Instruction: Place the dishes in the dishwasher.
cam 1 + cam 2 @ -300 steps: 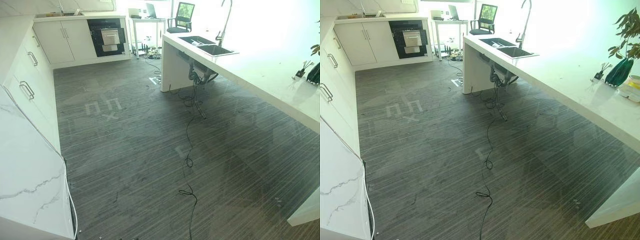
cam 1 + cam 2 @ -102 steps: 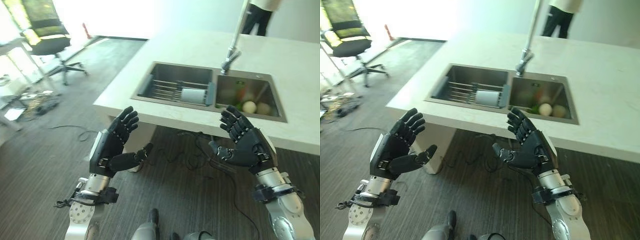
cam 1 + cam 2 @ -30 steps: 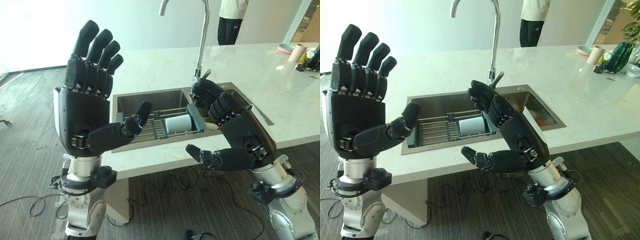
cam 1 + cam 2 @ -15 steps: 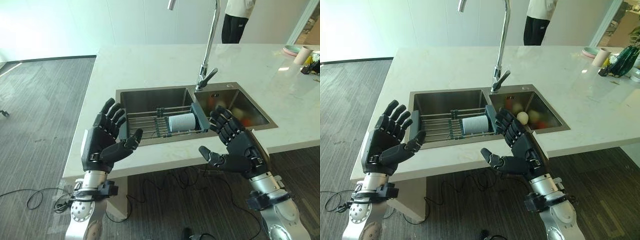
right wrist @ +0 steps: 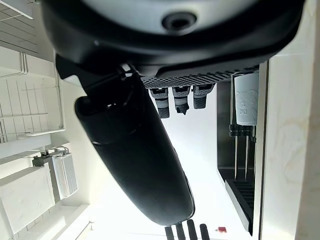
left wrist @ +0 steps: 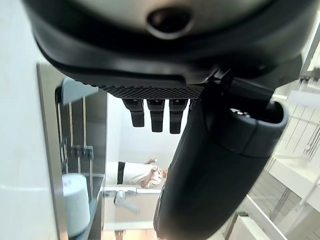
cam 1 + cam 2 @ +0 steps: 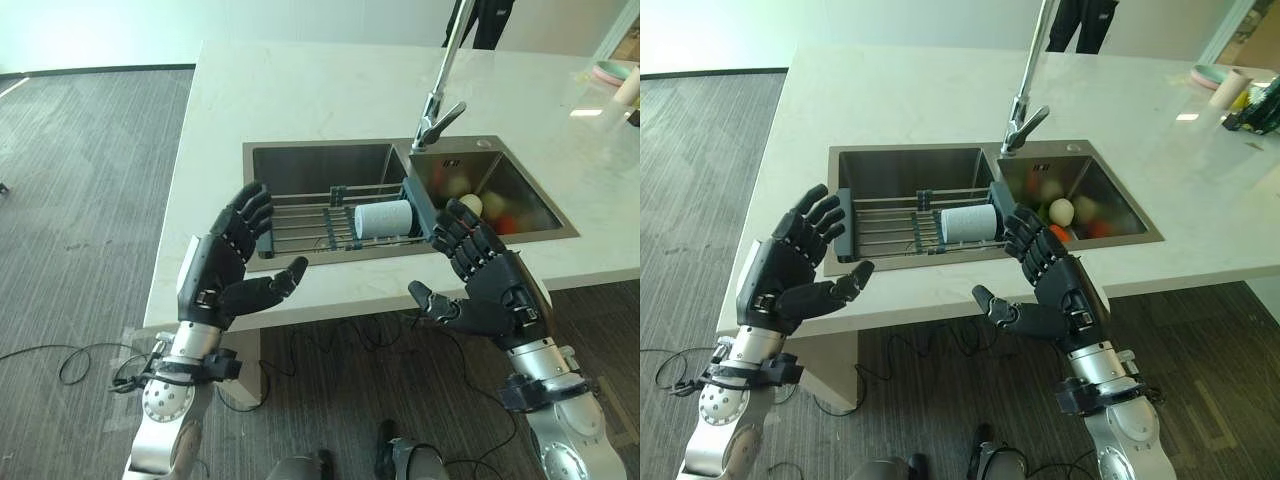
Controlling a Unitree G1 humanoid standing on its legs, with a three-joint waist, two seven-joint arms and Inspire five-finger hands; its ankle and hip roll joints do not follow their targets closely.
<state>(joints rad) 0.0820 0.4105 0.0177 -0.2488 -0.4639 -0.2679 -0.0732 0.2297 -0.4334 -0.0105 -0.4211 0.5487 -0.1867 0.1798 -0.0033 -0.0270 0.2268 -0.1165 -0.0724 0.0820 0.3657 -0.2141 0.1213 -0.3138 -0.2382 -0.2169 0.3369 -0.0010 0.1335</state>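
Meanwhile, left hand (image 7: 222, 275) and right hand (image 7: 487, 288) hover spread and empty before the sink (image 7: 300, 160), where a white cup (image 7: 383, 218) lies sideways on a rack (image 7: 300, 225); probably light, smooth, breakable, best clasped round its body.

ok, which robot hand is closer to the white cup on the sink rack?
Right. The right robot hand hovers open just right of the white cylindrical cup lying on the metal sink rack; the left robot hand is open in front of the rack's left end.

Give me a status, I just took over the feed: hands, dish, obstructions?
Left robot hand and right robot hand open, empty, short of the sink. White cup lying on the sink rack. Nothing in the way.
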